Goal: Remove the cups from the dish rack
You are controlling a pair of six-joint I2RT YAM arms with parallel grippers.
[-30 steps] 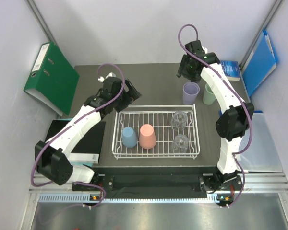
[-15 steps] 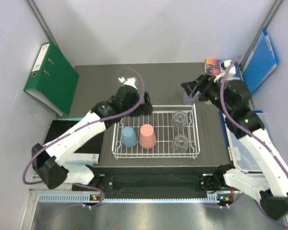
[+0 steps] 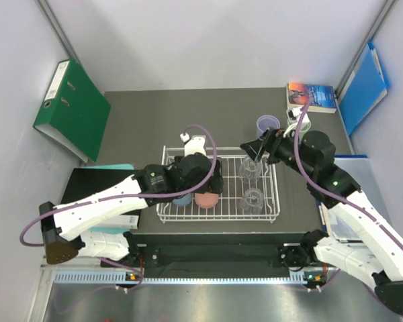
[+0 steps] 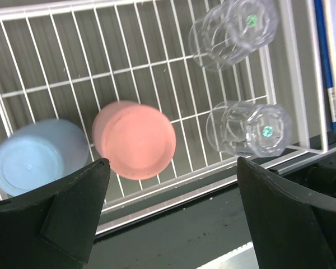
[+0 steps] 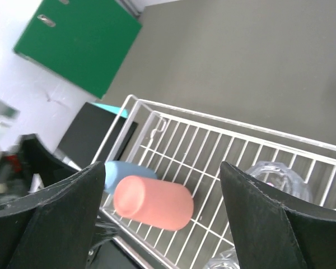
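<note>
The white wire dish rack (image 3: 218,216) holds a blue cup (image 3: 182,200), a salmon pink cup (image 3: 207,200) and two clear glasses (image 3: 250,168) (image 3: 253,199), all upside down. A lilac cup (image 3: 267,125) stands on the table behind the rack. The green cup is partly hidden. My left gripper (image 3: 200,186) hovers open above the pink cup (image 4: 134,139), with the blue cup (image 4: 36,162) beside it. My right gripper (image 3: 250,149) is open and empty above the rack's back right side (image 5: 224,120), looking at the pink cup (image 5: 154,202).
A green binder (image 3: 70,107) leans on the left wall. A black notebook (image 3: 97,191) lies left of the rack. A book (image 3: 312,96) and a blue folder (image 3: 363,87) are at the back right.
My left arm has swung from the rack's back left to over the blue and pink cups. My right arm has come from behind the lilac cup to the rack's back right.
</note>
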